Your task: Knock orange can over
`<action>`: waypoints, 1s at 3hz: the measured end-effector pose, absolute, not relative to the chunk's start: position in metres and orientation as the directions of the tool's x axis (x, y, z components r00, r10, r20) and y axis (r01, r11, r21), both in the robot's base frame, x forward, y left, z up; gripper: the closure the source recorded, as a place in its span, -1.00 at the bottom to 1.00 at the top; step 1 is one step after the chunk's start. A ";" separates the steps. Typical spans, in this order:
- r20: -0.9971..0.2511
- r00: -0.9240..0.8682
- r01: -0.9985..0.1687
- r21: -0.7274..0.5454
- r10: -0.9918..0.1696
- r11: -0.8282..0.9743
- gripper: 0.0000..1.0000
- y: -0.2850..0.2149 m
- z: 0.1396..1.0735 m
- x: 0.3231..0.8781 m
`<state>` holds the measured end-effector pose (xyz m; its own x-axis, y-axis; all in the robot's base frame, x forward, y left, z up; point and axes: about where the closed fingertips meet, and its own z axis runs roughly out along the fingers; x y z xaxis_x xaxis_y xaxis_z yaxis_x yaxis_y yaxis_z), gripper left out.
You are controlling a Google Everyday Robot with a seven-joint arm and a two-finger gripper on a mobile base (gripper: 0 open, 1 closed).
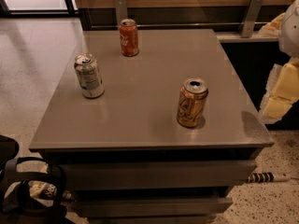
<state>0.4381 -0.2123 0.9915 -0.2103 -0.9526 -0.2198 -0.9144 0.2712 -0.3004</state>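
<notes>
The orange can (191, 103) is golden-orange with dark swirly lettering and a silver top. It stands upright on the grey table (140, 111), front right of the middle. My gripper (280, 94) shows as pale yellow and white parts at the right edge of the view. It is off the table's right side, higher than the can's top and well apart from it, touching nothing.
A red-orange cola can (129, 37) stands upright at the table's back. A silver-white can (88, 75) stands upright at the left. The table has drawers (154, 174) below. A black bag (28, 190) lies on the floor at front left. A wall and rail run behind.
</notes>
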 end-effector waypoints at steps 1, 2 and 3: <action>-0.220 -0.210 -0.914 -0.301 -0.953 0.271 -1.00 -0.212 0.992 0.438; -0.266 -0.200 -0.913 -0.299 -0.943 0.278 -1.00 -0.213 0.991 0.437; -0.417 -0.153 -0.909 -0.296 -0.896 0.293 -1.00 -0.215 0.987 0.442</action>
<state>0.4421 -0.2146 0.9872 -0.1530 -0.8961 -0.4167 -0.9093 0.2927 -0.2957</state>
